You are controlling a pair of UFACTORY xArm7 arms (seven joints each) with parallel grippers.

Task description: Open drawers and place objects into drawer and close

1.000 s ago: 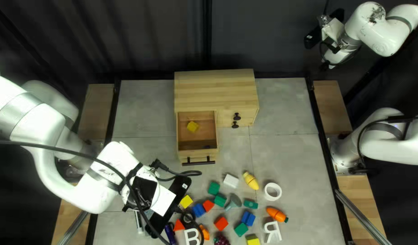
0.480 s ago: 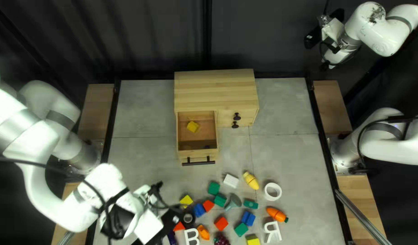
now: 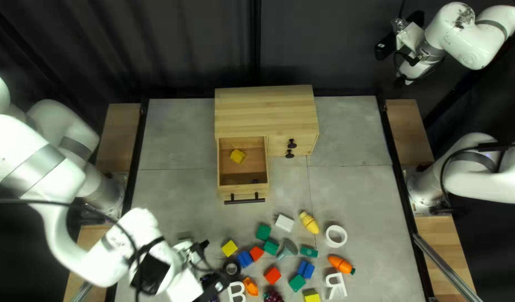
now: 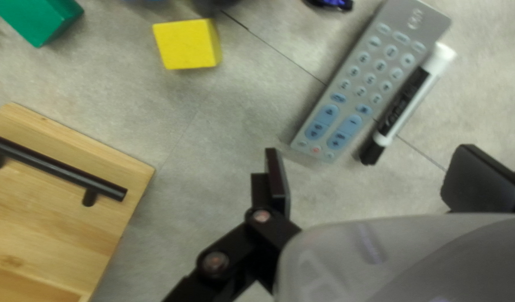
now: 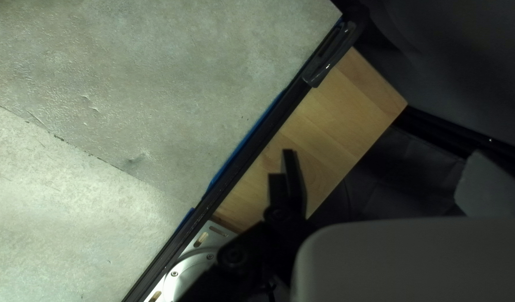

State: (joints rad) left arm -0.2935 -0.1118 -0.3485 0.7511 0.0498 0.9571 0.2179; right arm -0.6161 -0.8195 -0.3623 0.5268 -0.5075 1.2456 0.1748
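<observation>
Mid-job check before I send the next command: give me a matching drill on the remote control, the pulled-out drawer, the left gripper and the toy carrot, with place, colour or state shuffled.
1. Remote control
2. Drawer
3. Left gripper
4. Toy carrot

A. Open, fingers apart
B. Bright orange
C. Lying alongside the marker
D. Pulled out, yellow block inside

Pairs: 1-C, 2-D, 3-A, 4-B
</observation>
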